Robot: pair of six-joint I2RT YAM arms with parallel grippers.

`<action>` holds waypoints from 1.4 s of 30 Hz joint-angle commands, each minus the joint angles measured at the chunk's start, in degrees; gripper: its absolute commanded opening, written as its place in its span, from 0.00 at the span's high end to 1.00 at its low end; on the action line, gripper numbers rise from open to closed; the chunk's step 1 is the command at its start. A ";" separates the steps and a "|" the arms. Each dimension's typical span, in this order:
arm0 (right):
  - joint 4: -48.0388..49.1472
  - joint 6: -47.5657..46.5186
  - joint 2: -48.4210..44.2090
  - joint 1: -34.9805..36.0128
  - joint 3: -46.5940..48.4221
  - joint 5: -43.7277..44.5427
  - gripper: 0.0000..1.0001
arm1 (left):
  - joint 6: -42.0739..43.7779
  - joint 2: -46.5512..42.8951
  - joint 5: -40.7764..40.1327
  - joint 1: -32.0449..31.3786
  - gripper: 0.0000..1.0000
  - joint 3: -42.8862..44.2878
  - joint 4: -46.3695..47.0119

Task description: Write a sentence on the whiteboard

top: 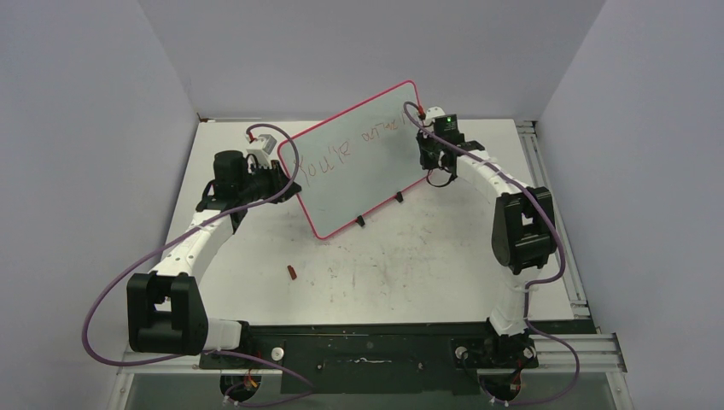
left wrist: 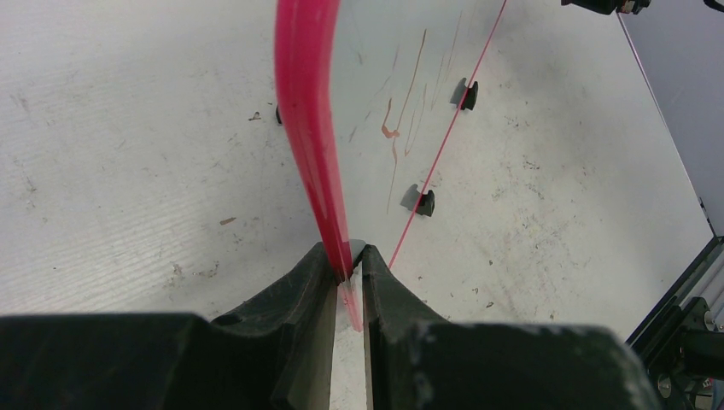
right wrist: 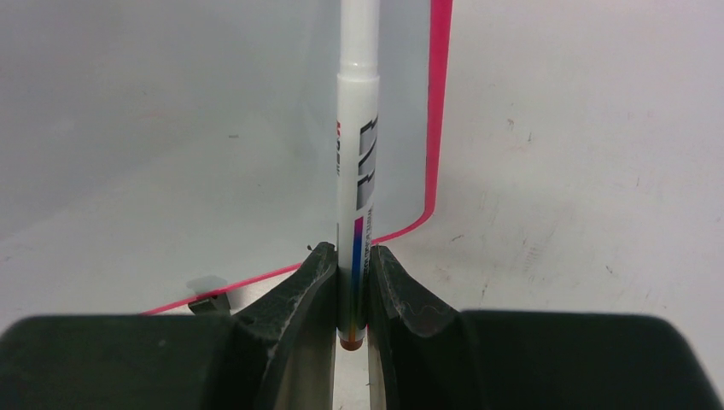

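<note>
Left gripper [left wrist: 350,259] pinches whiteboard [top: 376,179] rim; right gripper [right wrist: 346,256] clamps marker [right wrist: 357,137] beside whiteboard's right edge. Whiteboard probably light, stiff, tippy.

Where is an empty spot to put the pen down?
The biggest bare patch of table lies in front of the whiteboard, between the left arm and right arm, right of the small reddish bit. Crowded: the board's two ends, where the left end effector pinches the rim and the right end effector holds the marker.
</note>
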 commanded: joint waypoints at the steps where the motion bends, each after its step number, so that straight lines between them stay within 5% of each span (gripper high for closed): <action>1: 0.88 -0.06 -0.95 -0.09 -2.27 -0.35 0.95 | 0.78 -1.26 -0.65 -0.52 1.00 1.94 -1.18; 18: 0.82 0.13 -4.51 3.71 -3.72 1.80 0.95 | 0.71 -1.51 -0.96 -0.65 1.00 2.06 -1.39; 24: 1.65 3.55 -15.63 4.65 -7.74 9.90 0.95 | 0.69 -2.78 -3.28 -0.56 0.99 1.79 -1.70; 31: -1.42 8.23 -31.48 5.35 -13.69 5.83 0.95 | 1.26 -6.50 -6.06 -0.60 0.54 1.08 -2.46; 37: -10.02 8.86 -33.74 5.95 -14.36 -17.33 0.95 | 4.75 -14.61 -14.50 -1.25 0.28 -0.91 -3.11; 42: -18.81 8.01 -35.38 9.85 -14.32 -33.15 0.95 | 11.96 -24.27 -26.65 -8.62 0.25 -2.78 -4.37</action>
